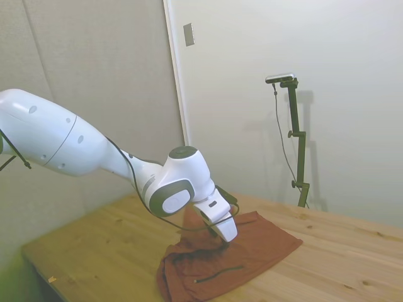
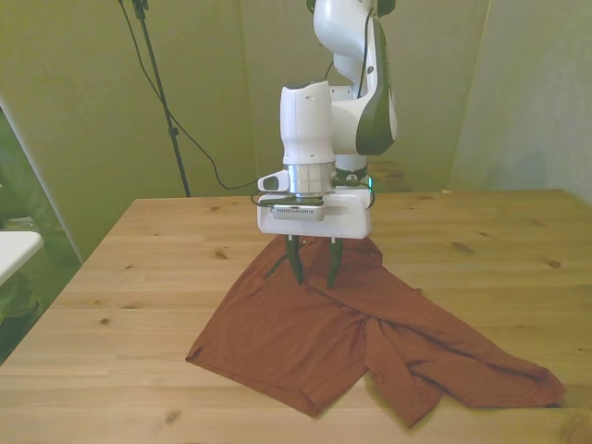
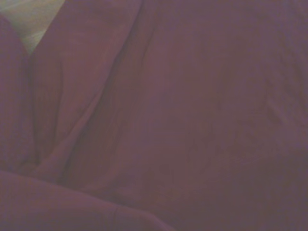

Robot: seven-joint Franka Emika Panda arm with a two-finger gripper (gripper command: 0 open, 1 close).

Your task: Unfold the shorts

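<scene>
Rust-brown shorts (image 1: pixel 236 255) lie spread on a pale wooden table (image 1: pixel 340 264) in the side view, near the table's middle, a thin dark zipper line (image 1: pixel 219 272) showing on the part nearest the camera. Plain light walls and a white door frame (image 1: pixel 176 69) stand behind. The white arm reaches down over the cloth, its gripper (image 1: pixel 225 242) low on the fabric, where a peak of cloth rises beside it.

In the front view, the shorts (image 2: pixel 370 342) spread across the table (image 2: pixel 139 277), one leg running toward the near edge at the front view's right. The gripper (image 2: pixel 314 276) points down at a slight tilt, its dark fingers (image 2: pixel 295 262) a narrow gap apart, tips touching the upper part of the cloth; whether they pinch any fabric cannot be told.

The wrist view shows creased, blurred cloth (image 3: pixel 192 120) filling nearly everything, with a sliver of table (image 3: pixel 33 19) at one corner.
</scene>
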